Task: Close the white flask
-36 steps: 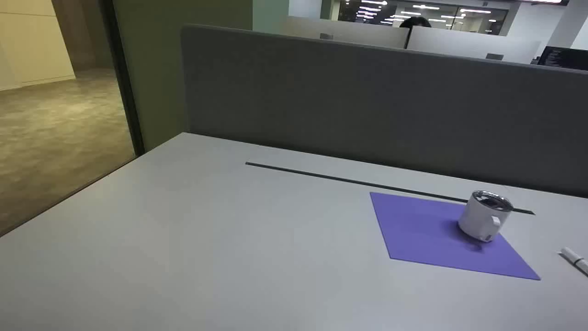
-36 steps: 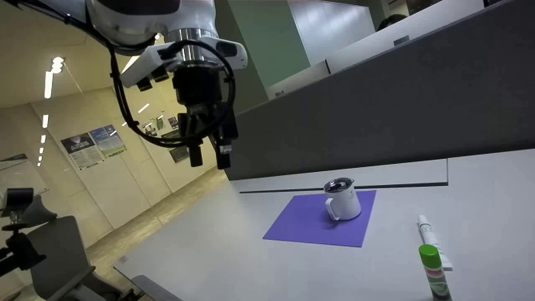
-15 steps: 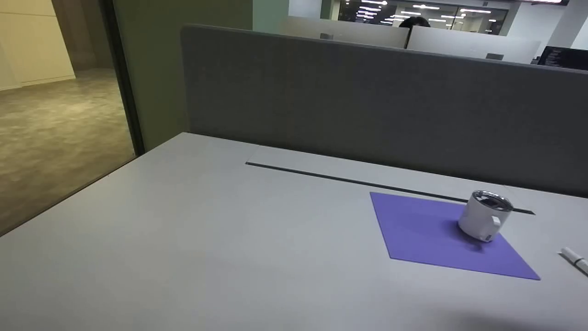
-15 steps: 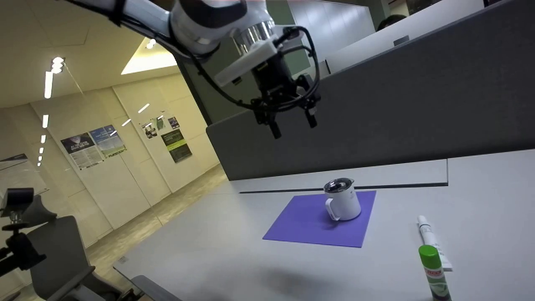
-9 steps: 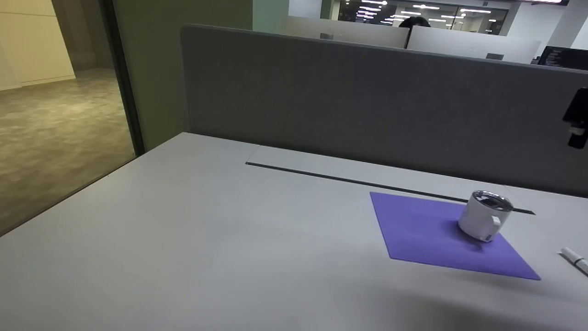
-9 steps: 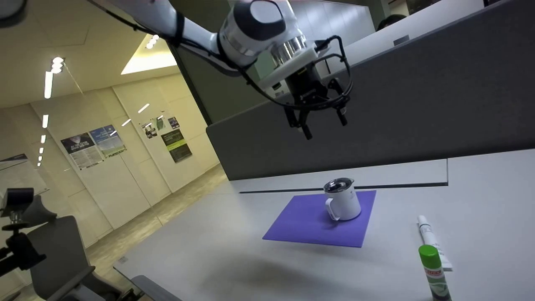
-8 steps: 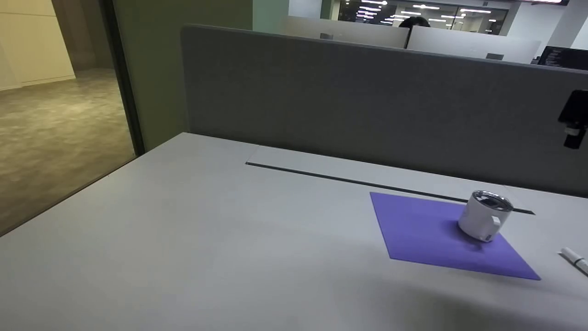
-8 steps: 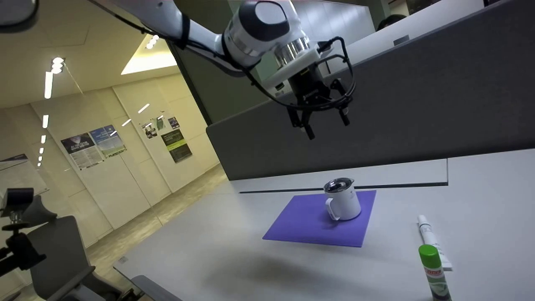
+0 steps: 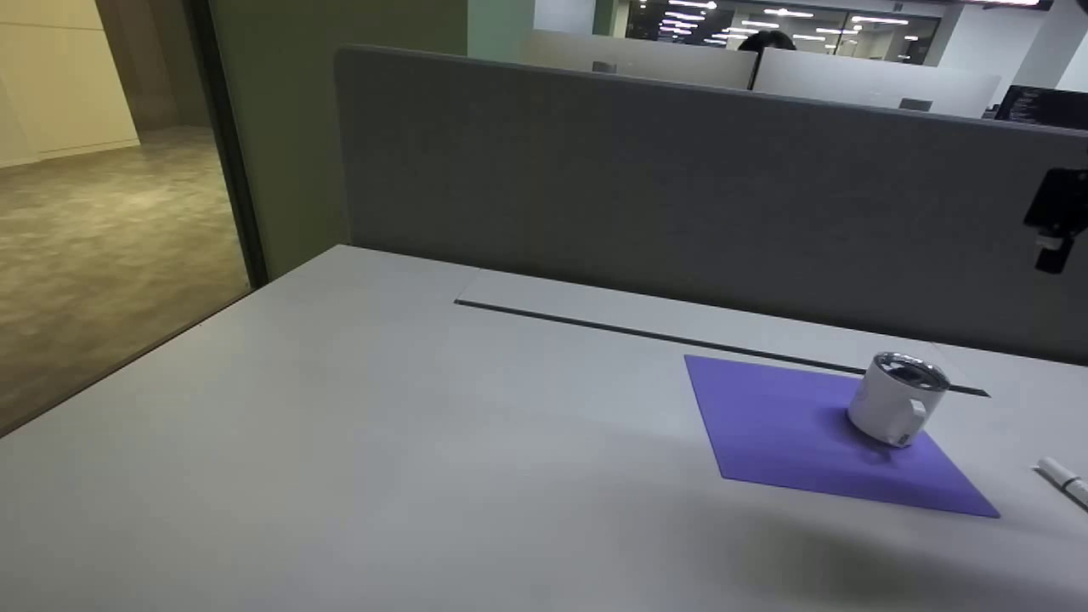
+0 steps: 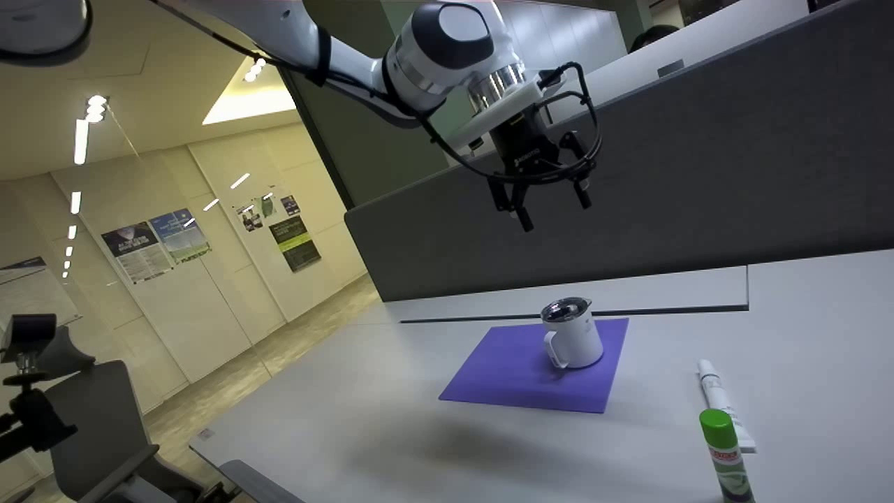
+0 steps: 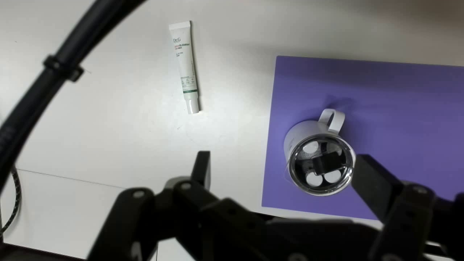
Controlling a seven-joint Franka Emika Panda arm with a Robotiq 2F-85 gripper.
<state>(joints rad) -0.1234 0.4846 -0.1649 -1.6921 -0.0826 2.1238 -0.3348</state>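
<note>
Position change. The arm (image 10: 447,56) has carried the claw (image 10: 555,212) from well to one side to a raised position near the white lidded mug (image 10: 578,344), taken as the flask of the task. One finger (image 9: 1054,257) has entered at the edge of an exterior view that showed no part of the claw a second ago. Over the last half second the displacement is slight, which suggests that the travel is slowing for alignment.

Claw state. Released: the fingers stand spread, with nothing between them and no contact with any object.

Task object. The mug stands upright on the purple mat (image 10: 513,370), itself flat on the surface (image 10: 663,384), and has not shifted. Its clear lid (image 10: 566,309) appears seated on top. A black slider (image 11: 327,163) lies across the lid; whether it covers the drinking opening cannot be told. The white squeeze tube (image 11: 185,67) beside the mat is likewise unmoved.

Meaning for the task. The approach is judged to be in progress; closing has not begun. Because the lid appears already fitted, the remaining operation is probably to move the slider or to press the lid home. In the wrist view the mug lies off centre, nearer the finger at the right of that view; lateral correction should therefore precede descent. A fingertip lowered without correction could strike the edge of the lid or tip the mug.
</note>
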